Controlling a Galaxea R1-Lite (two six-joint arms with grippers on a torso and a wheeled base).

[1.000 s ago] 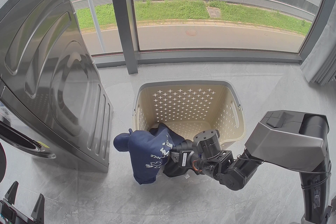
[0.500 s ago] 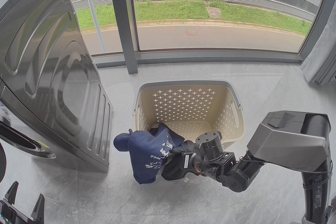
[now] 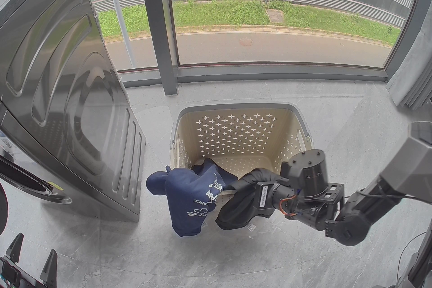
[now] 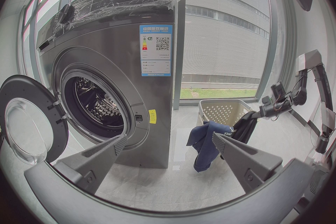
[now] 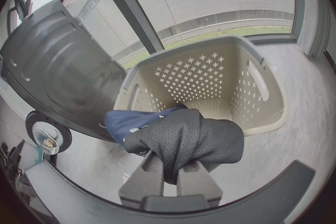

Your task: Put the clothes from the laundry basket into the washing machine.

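Observation:
A cream laundry basket stands on the floor before the window. A navy garment hangs over its near left rim. My right gripper is shut on a dark grey garment, held just above the near rim; in the right wrist view the fingers pinch the grey garment, with the basket behind. The washing machine stands at the left. In the left wrist view its door is swung open and the drum shows. My left gripper is open, low at the near left.
Large windows run behind the basket, with a dark pillar between the panes. A grey curtain hangs at the right. Bare grey floor lies between the basket and the washer.
My right arm has drawn back to the right and lifted, pulling the dark grey garment up and away from the navy one. The left gripper has not moved.

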